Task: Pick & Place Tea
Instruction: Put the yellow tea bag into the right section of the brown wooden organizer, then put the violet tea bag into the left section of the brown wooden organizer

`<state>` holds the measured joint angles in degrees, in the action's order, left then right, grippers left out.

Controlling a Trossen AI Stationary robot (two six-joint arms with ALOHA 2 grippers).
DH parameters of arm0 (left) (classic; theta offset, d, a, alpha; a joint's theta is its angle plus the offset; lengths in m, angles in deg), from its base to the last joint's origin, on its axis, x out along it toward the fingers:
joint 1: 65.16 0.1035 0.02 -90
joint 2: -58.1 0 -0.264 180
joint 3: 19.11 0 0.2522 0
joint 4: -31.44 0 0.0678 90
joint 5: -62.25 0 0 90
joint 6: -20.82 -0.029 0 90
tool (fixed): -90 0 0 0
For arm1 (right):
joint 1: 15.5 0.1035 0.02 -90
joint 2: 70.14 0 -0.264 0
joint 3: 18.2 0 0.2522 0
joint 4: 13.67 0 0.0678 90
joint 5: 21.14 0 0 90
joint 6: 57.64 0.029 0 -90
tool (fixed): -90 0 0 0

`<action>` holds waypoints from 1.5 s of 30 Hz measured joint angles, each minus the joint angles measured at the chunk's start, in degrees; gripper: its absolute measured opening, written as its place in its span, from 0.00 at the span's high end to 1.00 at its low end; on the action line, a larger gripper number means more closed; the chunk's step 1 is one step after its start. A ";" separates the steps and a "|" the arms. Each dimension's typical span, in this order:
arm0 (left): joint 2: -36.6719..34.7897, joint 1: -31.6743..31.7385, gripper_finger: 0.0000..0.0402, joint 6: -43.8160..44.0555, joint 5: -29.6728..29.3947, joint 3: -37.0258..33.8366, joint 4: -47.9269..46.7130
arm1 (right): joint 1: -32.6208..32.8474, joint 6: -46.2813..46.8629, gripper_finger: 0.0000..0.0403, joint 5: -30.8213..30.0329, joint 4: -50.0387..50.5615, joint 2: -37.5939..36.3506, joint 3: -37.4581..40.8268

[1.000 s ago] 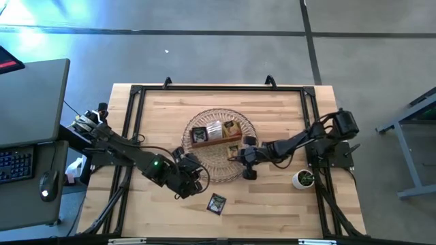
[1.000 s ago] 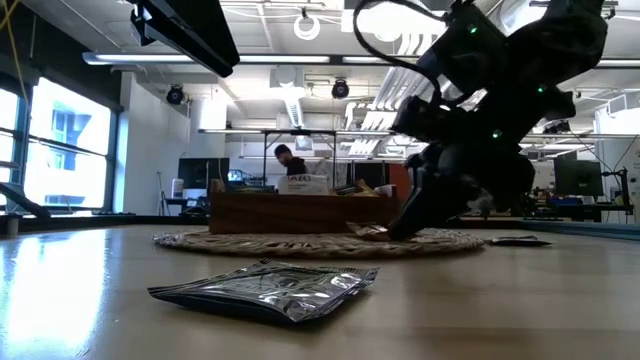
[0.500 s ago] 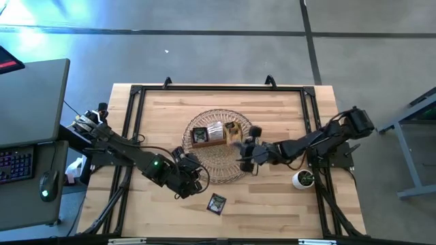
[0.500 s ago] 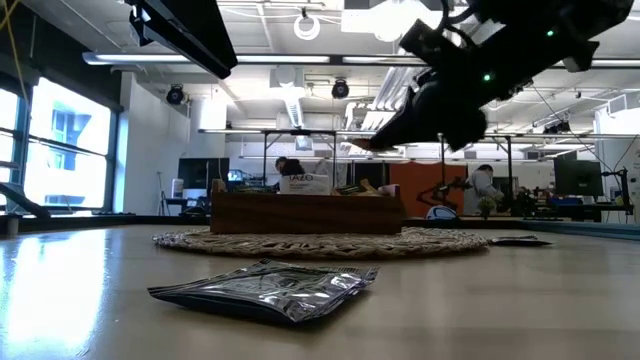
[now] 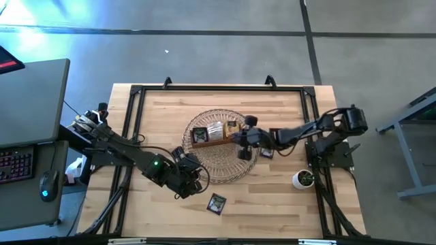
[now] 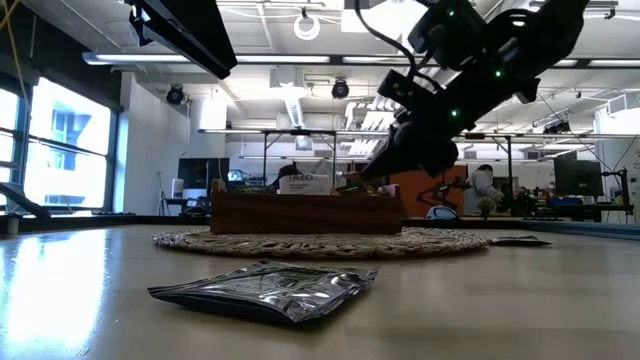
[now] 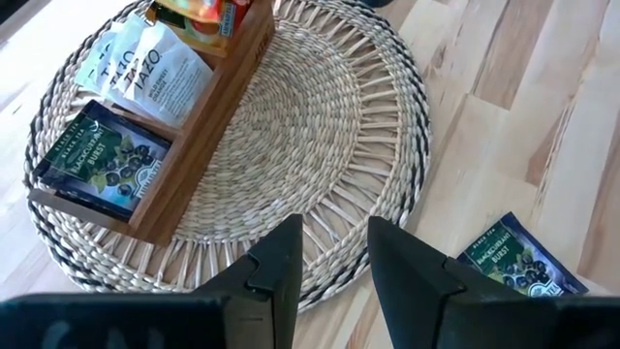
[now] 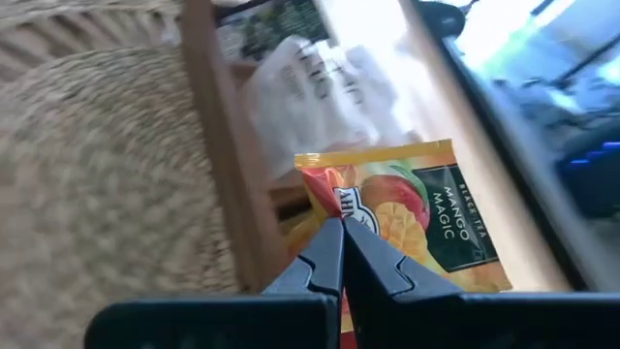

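Observation:
My right gripper [image 5: 240, 136] is shut on an orange tea sachet [image 8: 407, 213] above the right end of the brown wooden tray [image 5: 211, 136]. The tray stands on a round wicker mat [image 5: 221, 160]. It holds a dark sachet [image 7: 97, 160], white sachets [image 7: 145, 68] and an orange one [image 7: 199, 15]. My left gripper [image 7: 334, 262] stands open over the mat's near left edge, with nothing between its fingers. A dark sachet [image 5: 216, 203] lies flat on the table near the front edge. Another [image 5: 267, 151] lies flat just right of the mat. My right gripper pinches the orange sachet between its two fingers at one edge, close to a corner [image 8: 325, 208]. The fingers slant down from the table's right side. The sachet sticks out beyond the fingertips, lifted clear above the tray.
A small white pot with a plant [image 5: 303, 179] stands by the right arm's base. A black frame [image 5: 218, 88] runs round the table's edges. Bare wood lies along the far side and the near left. Beyond the table, desks and a person [image 6: 480, 190] show.
My right gripper has risen off the mat's right part with the orange sachet and gone toward the far edge and a little left, tipping more level. It is now above the tray's right end. The sachet has come clear of the mat.

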<state>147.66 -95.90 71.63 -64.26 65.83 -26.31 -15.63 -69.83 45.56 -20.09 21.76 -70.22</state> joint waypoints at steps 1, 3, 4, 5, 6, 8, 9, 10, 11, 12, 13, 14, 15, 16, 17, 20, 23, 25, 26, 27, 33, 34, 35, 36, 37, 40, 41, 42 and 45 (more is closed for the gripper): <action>0.00 0.00 0.71 0.00 -0.02 0.00 -0.10 | -0.45 -0.02 1.00 1.86 0.47 0.04 0.00; 0.00 0.00 0.71 0.00 -0.02 0.00 -0.14 | -1.12 -0.98 0.99 3.31 0.73 0.04 0.00; 0.00 0.00 0.71 0.00 -0.02 0.00 -0.28 | -1.39 -1.88 0.98 3.67 0.59 0.04 0.00; 0.00 0.00 0.71 0.00 -0.01 0.00 -0.31 | -1.63 -2.66 0.97 4.14 0.38 0.04 0.00; 0.00 0.00 0.71 0.00 0.00 0.00 -0.26 | -1.92 -3.18 0.96 4.53 0.23 0.04 0.00; 0.00 0.00 0.71 0.00 0.02 0.00 -0.30 | -2.58 -3.27 0.92 5.38 0.29 0.04 0.00; 0.00 0.00 0.71 0.00 0.02 0.00 -0.26 | -2.96 -3.08 0.90 5.75 0.39 0.04 0.00; 0.00 0.00 0.71 0.00 0.04 0.00 -0.28 | -3.32 -3.06 0.88 6.01 0.55 0.04 0.00; 0.00 0.00 0.71 0.00 0.04 0.00 -0.28 | -3.60 -3.10 0.86 6.74 0.67 0.04 0.00; 0.00 0.00 0.71 0.00 0.06 0.00 -0.28 | -3.84 -3.19 0.84 7.26 0.68 0.04 0.00; 0.00 0.00 0.71 0.00 0.07 0.00 -0.28 | -3.97 -3.15 0.81 7.32 0.67 0.04 0.00; 0.00 0.00 0.71 0.00 0.07 0.00 -0.28 | -4.07 -3.11 0.79 7.35 0.66 0.04 0.00; 0.00 0.00 0.71 0.00 0.09 0.00 -0.28 | -4.07 -3.13 0.77 7.30 0.65 0.04 -0.02; 0.00 0.00 0.71 0.00 0.15 0.00 -0.28 | -3.96 -3.15 0.76 7.33 0.65 0.04 -0.02; 0.00 0.00 0.71 0.00 0.17 0.00 -0.30 | -3.81 -3.21 0.75 7.44 0.59 0.04 -0.02; 0.00 0.00 0.71 0.00 0.22 0.00 -0.38 | -3.52 -3.14 0.74 6.99 -1.41 0.02 -0.04; 0.00 0.00 0.71 0.00 0.22 0.00 -0.87 | -3.47 -3.12 0.76 6.63 -1.79 -0.04 -0.04; 0.00 0.00 0.71 0.00 0.22 0.00 -1.09 | -3.31 -2.86 0.79 4.82 -1.73 -0.04 -0.04; 0.00 0.00 0.71 0.00 0.22 0.00 -1.09 | -3.01 -2.94 0.81 3.72 -1.88 -0.09 -0.04; 0.00 0.00 0.71 0.00 0.20 0.00 -1.09 | -2.54 -3.17 0.83 2.50 -1.92 -0.52 -0.04; 0.00 0.00 0.71 0.12 -0.02 0.00 -1.07 | 2.97 -3.17 0.93 3.68 9.41 -7.46 -3.30; 0.00 0.00 0.71 0.27 0.00 0.00 -1.11 | 4.06 -3.01 0.92 4.60 13.64 -9.01 -4.30; 0.00 0.00 0.71 0.39 0.00 0.00 -1.17 | 5.16 -2.16 0.92 5.03 17.80 -10.38 -5.29; 0.00 0.00 0.71 0.44 0.06 0.00 -1.13 | 6.26 -0.71 0.90 5.13 21.65 -11.80 -6.18; 0.00 -0.01 0.71 0.46 0.31 0.00 -1.10 | 7.33 0.84 0.89 4.96 24.96 -13.24 -6.94; 0.00 -0.02 0.71 1.30 1.60 0.00 -1.18 | 9.86 6.03 0.81 4.25 34.48 -17.05 -8.04; 0.00 -0.02 0.71 1.50 1.58 0.00 -1.24 | 10.22 8.84 0.78 4.53 38.81 -18.09 -8.02; 0.00 -0.02 0.71 1.51 1.48 0.00 -1.25 | 10.22 11.88 0.75 4.65 43.30 -18.91 -7.97; 0.00 -0.01 0.71 1.52 1.49 0.00 -1.35 | 8.91 20.82 0.68 2.67 57.27 -20.44 -7.73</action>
<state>147.66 -95.91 73.15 -62.77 65.83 -27.66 -6.71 -49.01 48.24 37.18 1.32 -77.95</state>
